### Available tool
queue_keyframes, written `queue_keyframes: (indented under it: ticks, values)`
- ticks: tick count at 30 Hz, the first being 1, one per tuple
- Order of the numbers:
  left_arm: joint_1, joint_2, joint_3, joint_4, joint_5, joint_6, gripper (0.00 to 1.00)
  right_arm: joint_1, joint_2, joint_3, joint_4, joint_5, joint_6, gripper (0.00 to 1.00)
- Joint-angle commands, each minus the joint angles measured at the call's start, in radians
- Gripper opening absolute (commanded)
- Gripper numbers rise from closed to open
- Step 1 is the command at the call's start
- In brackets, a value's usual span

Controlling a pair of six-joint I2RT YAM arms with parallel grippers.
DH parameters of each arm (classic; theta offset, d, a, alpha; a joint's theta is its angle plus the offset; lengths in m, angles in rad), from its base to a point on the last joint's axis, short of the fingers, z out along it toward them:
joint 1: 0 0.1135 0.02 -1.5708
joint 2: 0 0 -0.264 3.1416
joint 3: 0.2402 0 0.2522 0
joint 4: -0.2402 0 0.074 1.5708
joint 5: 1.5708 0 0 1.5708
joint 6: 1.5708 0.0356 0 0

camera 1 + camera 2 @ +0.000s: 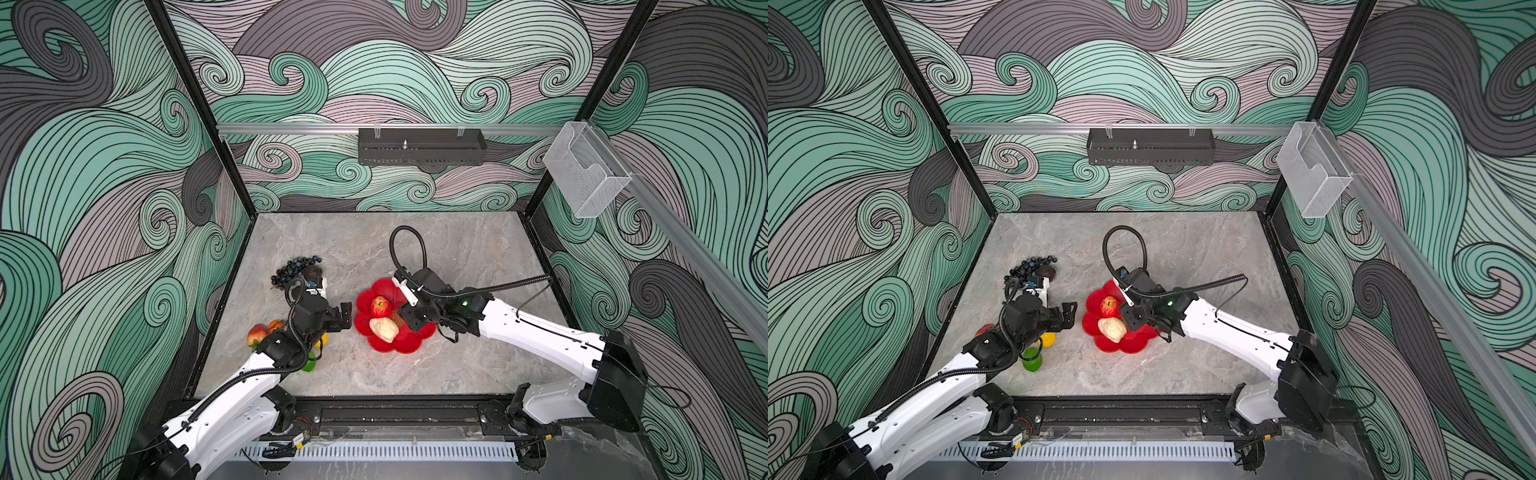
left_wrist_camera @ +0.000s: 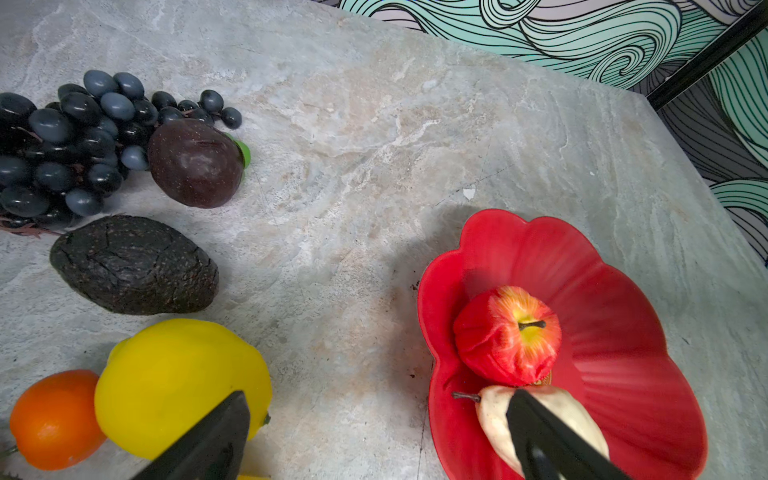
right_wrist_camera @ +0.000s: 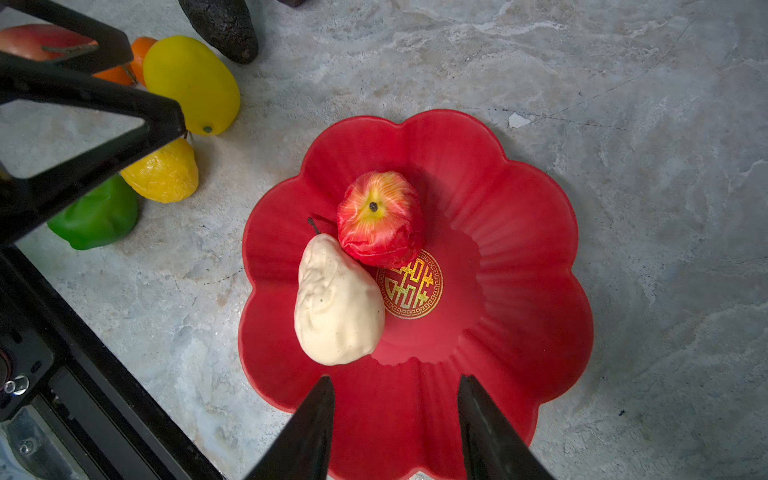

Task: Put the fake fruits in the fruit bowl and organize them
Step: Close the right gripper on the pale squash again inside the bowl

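The fruit bowl (image 3: 519, 249), a glossy red dish with a petal-shaped rim, sits on the grey marble table (image 1: 457, 249) at about mid-width, nearer the front edge than the back. In it lie 2 fruits: a red apple (image 3: 378, 218), one dimpled end facing up, and a beige pear (image 3: 338, 303) on its side, touching the apple. Both keep to one half of the dish; the other half is bare red. A gold roundel (image 3: 411, 286) is printed at the bowl's centre. Its ornate character is partly under the apple, and I cannot read it.

The right gripper (image 3: 397, 380) hangs over the bowl near its rim, by the pear's wide end, jaws parted with nothing between them. The left gripper (image 2: 380, 397) stands just beside the bowl's left rim in both top views, jaws spread wide and empty.

Past it, toward the table's left edge, more fruits crowd together, among them a red one, a smooth lemon (image 3: 191, 83), a wrinkled lemon (image 3: 164, 174), a lime (image 3: 97, 216), an orange (image 2: 54, 419), an avocado (image 2: 135, 264), a dark round fruit (image 2: 195, 164) and a grape bunch (image 2: 70, 145). Bare marble stretches behind the bowl to the back wall and out to the right edge.
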Motion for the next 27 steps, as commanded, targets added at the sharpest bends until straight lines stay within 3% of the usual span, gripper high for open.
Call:
queue_keyframes:
  ticks: [1, 10, 22, 27]
  values:
    - [0.006, 0.006, 0.029, 0.005, -0.012, 0.003, 0.98, -0.004, 0.021, -0.049, 0.088, -0.107, 0.065, 0.5]
    - [0.006, 0.024, 0.03, 0.008, -0.016, 0.002, 0.98, 0.001, 0.136, -0.09, 0.231, -0.211, 0.11, 0.7]
    - [0.006, 0.013, 0.029, 0.0, -0.025, 0.006, 0.98, 0.006, 0.292, -0.053, 0.256, -0.228, 0.057, 0.7]
    - [0.005, 0.025, 0.032, 0.002, -0.026, 0.007, 0.98, 0.006, 0.299, -0.061, 0.269, -0.232, 0.049, 0.59]
